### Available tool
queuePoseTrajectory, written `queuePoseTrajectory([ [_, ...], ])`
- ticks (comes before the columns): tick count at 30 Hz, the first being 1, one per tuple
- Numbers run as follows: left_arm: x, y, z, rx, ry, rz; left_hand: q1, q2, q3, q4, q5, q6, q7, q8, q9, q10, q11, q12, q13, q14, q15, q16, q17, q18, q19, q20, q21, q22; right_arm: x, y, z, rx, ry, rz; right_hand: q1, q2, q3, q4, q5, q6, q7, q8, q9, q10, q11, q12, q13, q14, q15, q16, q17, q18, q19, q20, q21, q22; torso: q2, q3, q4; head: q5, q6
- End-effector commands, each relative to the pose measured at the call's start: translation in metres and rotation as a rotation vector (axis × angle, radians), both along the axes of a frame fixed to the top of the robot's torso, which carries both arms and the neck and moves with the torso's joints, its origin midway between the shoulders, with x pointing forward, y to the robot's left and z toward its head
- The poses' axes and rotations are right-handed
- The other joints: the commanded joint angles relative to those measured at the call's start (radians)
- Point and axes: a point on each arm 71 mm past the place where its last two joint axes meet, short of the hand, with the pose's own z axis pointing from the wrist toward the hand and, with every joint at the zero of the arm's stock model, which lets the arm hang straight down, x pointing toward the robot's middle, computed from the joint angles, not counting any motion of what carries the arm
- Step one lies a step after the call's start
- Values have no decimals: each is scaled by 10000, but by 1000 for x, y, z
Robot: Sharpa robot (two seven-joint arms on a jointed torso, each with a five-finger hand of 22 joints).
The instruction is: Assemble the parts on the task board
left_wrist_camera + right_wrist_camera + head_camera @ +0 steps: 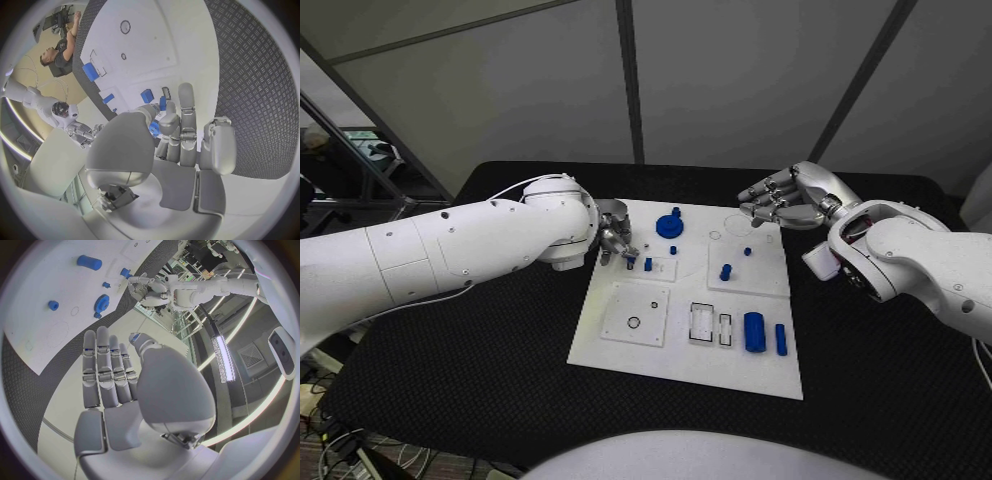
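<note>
The white task board (675,350) lies mid-table. My left hand (617,245) hovers over its back left part. In the left wrist view this hand (181,140) pinches a small blue part (154,130) between thumb and fingers, close above the board (162,40), with a blue peg (162,103) just beyond the fingertips. My right hand (790,197) floats above the board's back right corner and holds nothing; its fingers (103,370) stretch out side by side. A blue gear (671,226), a peg (727,271) and a thick cylinder (753,331) sit on the board.
A thin blue bar (780,340) lies beside the cylinder, near two rectangular slots (704,323). A square tile with ring holes (635,322) occupies the board's front left. Black table (877,350) surrounds the board on all sides.
</note>
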Motion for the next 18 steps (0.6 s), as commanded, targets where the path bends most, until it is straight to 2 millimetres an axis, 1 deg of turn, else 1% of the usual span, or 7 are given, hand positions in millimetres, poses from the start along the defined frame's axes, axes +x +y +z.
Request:
queuePoseTrajectory([
  [1,0,1,0,245,-80,39,19,-83,1102,-1029,20,14,-27,28,7,59,19,20,0,35,-31,6,15,78,55,-19,46,604,0,1,1,14,-39,101,-33,77,57,-19,27,26,-21,38,6,67,21,50,-10,51,-18,-61,15,37,77,17,-33,-13,-9,0,5,-8,-20],
  [6,-2,1,-3,375,110,-25,16,-85,1107,-1029,20,17,-28,27,5,47,19,-3,-31,35,-31,6,15,80,52,-19,41,598,0,1,1,13,-36,108,-33,77,57,-19,27,26,-21,38,6,67,21,50,-10,51,-18,-61,15,37,77,17,-33,-13,-6,-3,7,7,-40],
  [11,-4,0,-5,488,279,-94,10,-93,1118,-1034,21,23,-29,26,2,41,17,-22,-56,35,-31,6,16,81,50,-19,37,594,0,2,1,13,-32,119,-33,77,57,-19,27,26,-21,38,6,67,21,50,-10,51,-18,-61,15,37,77,17,-33,-13,-8,-1,-5,20,-44],
  [18,-5,1,-7,583,419,-133,10,-93,1118,-1034,21,23,-29,26,2,41,17,-22,-56,35,-31,6,16,81,50,-19,37,594,0,2,1,9,-28,119,-33,77,57,-19,27,26,-21,38,6,67,21,50,-10,51,-18,-61,15,37,77,17,-33,-13,-5,0,3,18,-50],
])
